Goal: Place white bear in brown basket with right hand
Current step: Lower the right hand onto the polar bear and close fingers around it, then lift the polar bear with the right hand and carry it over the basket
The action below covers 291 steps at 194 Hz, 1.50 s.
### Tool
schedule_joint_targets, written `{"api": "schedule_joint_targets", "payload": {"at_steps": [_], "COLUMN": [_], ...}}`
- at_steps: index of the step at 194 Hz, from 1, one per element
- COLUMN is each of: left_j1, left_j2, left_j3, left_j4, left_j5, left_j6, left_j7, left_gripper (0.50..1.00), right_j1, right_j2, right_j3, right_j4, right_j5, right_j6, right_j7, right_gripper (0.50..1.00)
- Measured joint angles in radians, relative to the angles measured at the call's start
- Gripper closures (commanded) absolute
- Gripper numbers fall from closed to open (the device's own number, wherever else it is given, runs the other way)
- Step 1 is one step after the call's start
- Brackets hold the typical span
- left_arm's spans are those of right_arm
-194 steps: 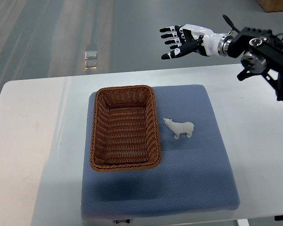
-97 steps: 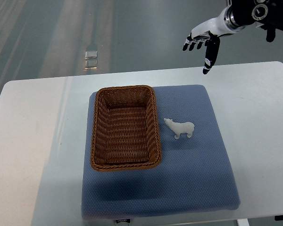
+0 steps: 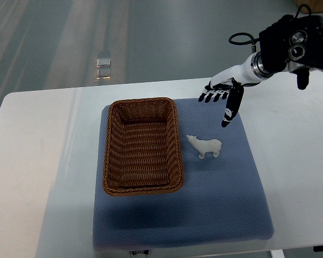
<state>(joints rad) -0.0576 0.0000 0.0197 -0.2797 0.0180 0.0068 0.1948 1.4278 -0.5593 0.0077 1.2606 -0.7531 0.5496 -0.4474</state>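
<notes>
White bear [image 3: 205, 146], small and glossy, standing sideways on blue pad [image 3: 215, 188] (beside brown basket [image 3: 142, 145]); right hand [image 3: 224, 99] above, fingers spread, empty.

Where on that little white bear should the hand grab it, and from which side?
Probably across its body: the white bear stands on the blue cushion, thin legs beneath it. The open right hand could come down from above, clear of the basket.

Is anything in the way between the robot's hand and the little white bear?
No. The right hand hangs open above the blue mat, up and right of the white bear. Only bare mat lies between them. The brown basket sits on the bear's other side.
</notes>
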Motion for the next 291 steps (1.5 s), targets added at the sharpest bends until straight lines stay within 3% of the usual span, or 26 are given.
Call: {"api": "schedule_joint_targets", "payload": {"at_steps": [73,196,242,291], "left_j1": [0.000,0.001,0.001,0.001], "left_j2": [0.000,0.000,0.000,0.000], "left_j3": [0.000,-0.001,-0.001,-0.001], "left_j4": [-0.001,0.000,0.001,0.001], "left_j5": [0.000,-0.001,-0.001,-0.001], "left_j6": [0.000,0.001,0.001,0.001], "left_j7": [0.000,0.000,0.000,0.000], "left_gripper": [0.500,0.500,0.500,0.500], "right_j1": [-0.180,-0.337,-0.365,-0.391], "right_j2": [0.043,0.083,0.091,0.098], "right_j3": [0.051,0.113,0.127,0.134], "right_j4": [0.022,0.022,0.021,0.013], "right_j5": [-0.026,-0.117,-0.138,-0.158], "right_j6": [-0.191,-0.283,-0.289,-0.308], "right_j7": [0.025,0.037,0.040,0.044], "right_gripper": [0.585,0.638,0.675,0.781]}}
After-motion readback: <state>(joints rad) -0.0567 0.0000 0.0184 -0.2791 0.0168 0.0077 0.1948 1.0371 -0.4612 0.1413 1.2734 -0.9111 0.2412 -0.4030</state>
